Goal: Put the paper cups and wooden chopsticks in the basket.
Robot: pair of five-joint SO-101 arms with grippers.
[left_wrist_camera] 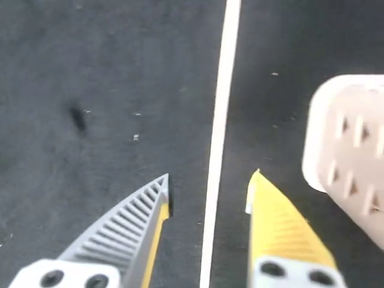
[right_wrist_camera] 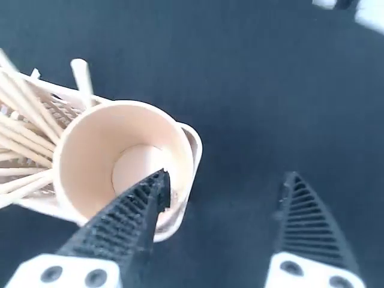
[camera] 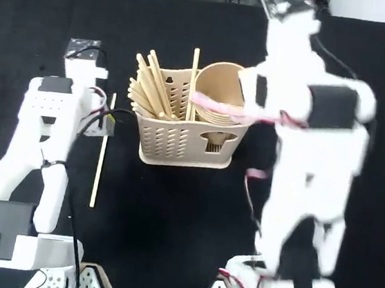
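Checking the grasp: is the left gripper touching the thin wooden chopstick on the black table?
Apart. Left wrist view: thin wooden chopstick lies between the left gripper's open fingers, gap on each side.

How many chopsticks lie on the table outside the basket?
1. The chopstick lies beside the basket, below the left pincer; others could be hidden under the arms.

Table (camera: pixel 168 238) cloth – flat black. Basket (camera: pixel 185 143), centre of frame: beige w/ rows of small slots. Paper cups (camera: pixel 220 84) tan; chopsticks (camera: pixel 150 87) pale wood, same as loose chopstick (camera: pixel 101 151) at left. Left arm (camera: pixel 45 120) & right arm (camera: pixel 308 164) white w/ black blocks. Left gripper (left_wrist_camera: pixel 210 179): one grey ribbed finger, one yellow – right gripper (right_wrist_camera: pixel 227 177) black, ribbed.
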